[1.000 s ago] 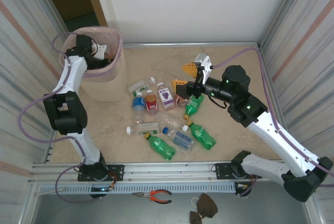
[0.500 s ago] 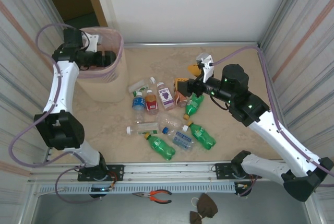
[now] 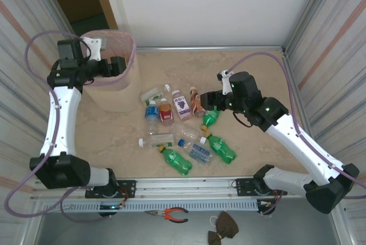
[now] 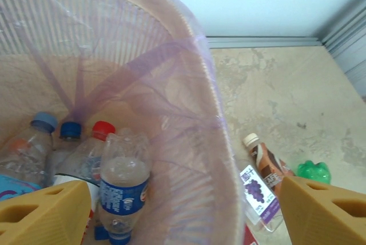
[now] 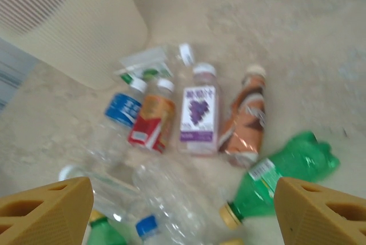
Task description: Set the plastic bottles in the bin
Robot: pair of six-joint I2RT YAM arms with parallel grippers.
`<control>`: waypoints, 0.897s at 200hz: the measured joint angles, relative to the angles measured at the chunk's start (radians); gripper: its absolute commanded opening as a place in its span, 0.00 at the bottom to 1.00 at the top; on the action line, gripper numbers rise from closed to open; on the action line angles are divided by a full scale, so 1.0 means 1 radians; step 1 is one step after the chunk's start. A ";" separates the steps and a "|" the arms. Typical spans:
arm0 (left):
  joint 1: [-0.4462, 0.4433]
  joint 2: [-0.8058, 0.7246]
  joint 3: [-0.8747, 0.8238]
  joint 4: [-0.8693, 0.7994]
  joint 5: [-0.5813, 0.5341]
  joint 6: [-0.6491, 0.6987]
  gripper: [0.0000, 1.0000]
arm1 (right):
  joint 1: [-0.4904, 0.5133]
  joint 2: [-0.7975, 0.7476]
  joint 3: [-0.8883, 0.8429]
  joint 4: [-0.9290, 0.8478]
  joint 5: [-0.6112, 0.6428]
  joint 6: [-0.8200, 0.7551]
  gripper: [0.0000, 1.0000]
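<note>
The bin [image 3: 114, 93] stands at the back left, pale pink mesh over a beige body. My left gripper [image 3: 119, 66] hovers open over its rim with nothing held. Inside the bin [image 4: 189, 45] lie several plastic bottles, among them a blue-labelled one [image 4: 122, 191] and a red-capped one [image 4: 102, 129]. My right gripper [image 3: 207, 100] hangs open above the bottles on the table. Below it lie a purple grape-labelled bottle [image 5: 198, 113], a brown-orange one [image 5: 244, 120], a green one [image 5: 283, 173] and a clear one with a blue cap [image 5: 171, 202]. Both yellow fingers [image 5: 46, 211] stand wide apart.
More bottles lie in the middle of the table: a red-orange one [image 3: 165, 111], a blue-labelled one [image 3: 151, 111], a clear one [image 3: 156, 140] and two green ones [image 3: 175, 161] [image 3: 222, 148]. Corrugated walls close both sides. Pliers [image 3: 170, 215] lie beyond the front rail.
My left arm has swung up and to the left, and its gripper now points across the bin's rim. My right gripper has come down and slightly right, closer to the bottles.
</note>
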 measured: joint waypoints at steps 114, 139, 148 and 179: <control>0.000 -0.190 -0.235 0.190 0.121 -0.115 0.85 | -0.060 0.184 -0.205 -0.034 -0.039 0.438 0.63; -0.001 -0.216 -0.266 0.216 0.134 -0.121 0.85 | 0.004 0.257 -0.213 0.014 -0.005 0.542 0.60; -0.002 -0.223 -0.273 0.219 0.135 -0.122 0.85 | 0.020 0.283 -0.213 0.035 0.006 0.570 0.59; -0.002 -0.238 -0.291 0.235 0.139 -0.122 0.85 | 0.046 0.359 -0.213 0.082 0.032 0.647 0.57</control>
